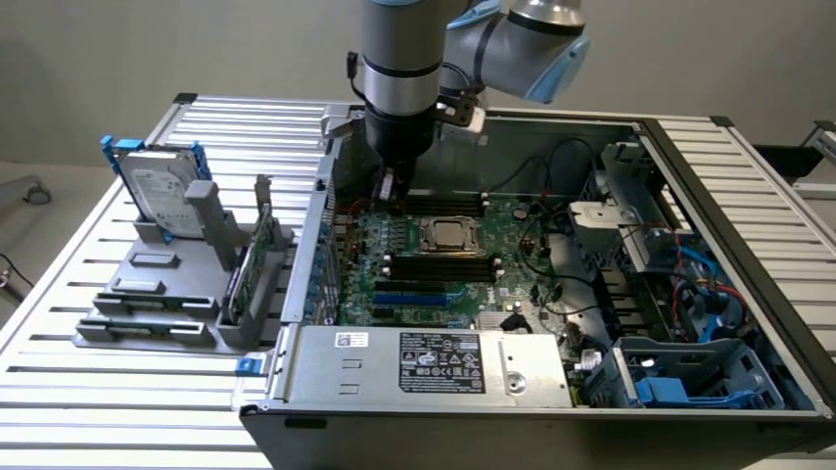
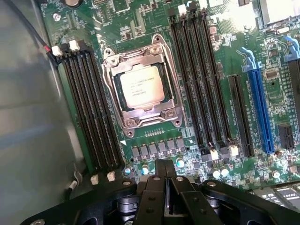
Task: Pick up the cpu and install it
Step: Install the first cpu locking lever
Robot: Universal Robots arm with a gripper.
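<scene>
Wrist view first: my pincer (image 2: 165, 187) sits low in the picture with its two black fingers (image 2: 154, 192) pressed together, no gap between them and nothing held, so I read it as narrow and empty. It hangs over the green motherboard (image 2: 154, 140), above the row of small grey components just beyond the socket frame.

Straight ahead of the fingertips, near but apart, lies the cpu (image 2: 142, 87). Its pale silver lid sits flat inside the metal socket frame (image 2: 140, 119), which surrounds it on all four sides. The chip is close to square, so it offers no real long axis; its edges run a little skewed to the line of my fingers. Banks of black memory slots (image 2: 89, 108) flank the socket on both sides, running parallel to the frame's long sides, and a blue expansion slot (image 2: 260, 112) lies further out.

From the exterior view, the arm comes down into the open computer case (image 1: 731, 255) near its back wall, the pincer (image 1: 388, 191) low over the board. The cpu (image 1: 447, 233) lies toward the case's front edge from it and slightly to the exterior view's right. I judge the chip is already seated in its socket.

Outside the case, a grey rack (image 1: 170, 284) on the slatted bench (image 1: 78, 392) holds a hard drive (image 1: 163, 191) upright.
</scene>
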